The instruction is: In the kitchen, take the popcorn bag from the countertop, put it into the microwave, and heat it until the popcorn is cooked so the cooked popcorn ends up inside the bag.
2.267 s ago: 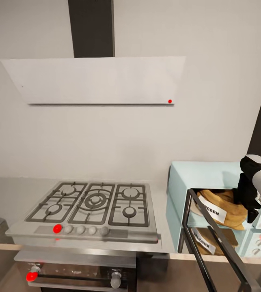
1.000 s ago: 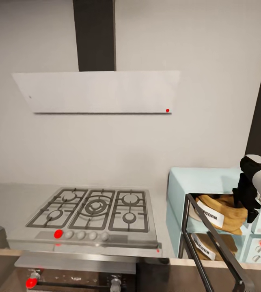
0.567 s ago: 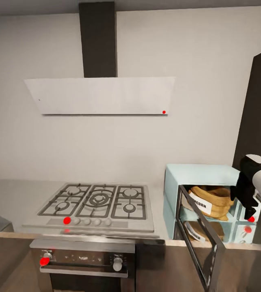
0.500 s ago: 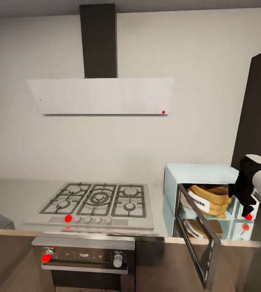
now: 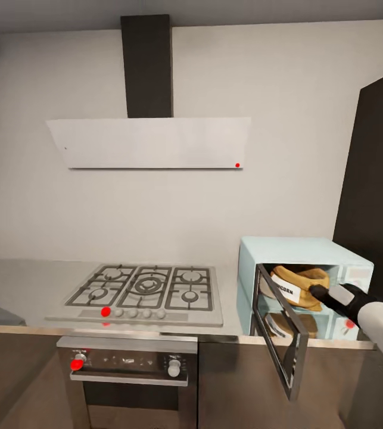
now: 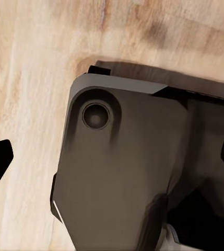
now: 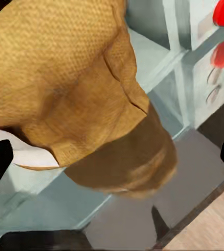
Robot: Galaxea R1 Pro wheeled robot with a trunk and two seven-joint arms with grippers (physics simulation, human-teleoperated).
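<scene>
Scanning left to right, we log:
Countertop (image 5: 18, 280): grey slab with the gas hob (image 5: 140, 292) set in it, built-in oven (image 5: 131, 369) beneath.
Microwave (image 5: 310, 253): pale blue, on the counter's right end, door (image 5: 277, 333) swung open towards us.
Contents: popcorn bag (image 5: 295, 283) sits inside the cavity, label outward; popcorn itself we can't see.
Right gripper (image 5: 317, 290): reaching into the cavity by the bag; spread or pinching, we can't tell.
Left gripper (image 6: 112, 172): over wood floor, state unclear.
Risk: we judge pulling the arm out could drag the bag, or clip the open door.
</scene>
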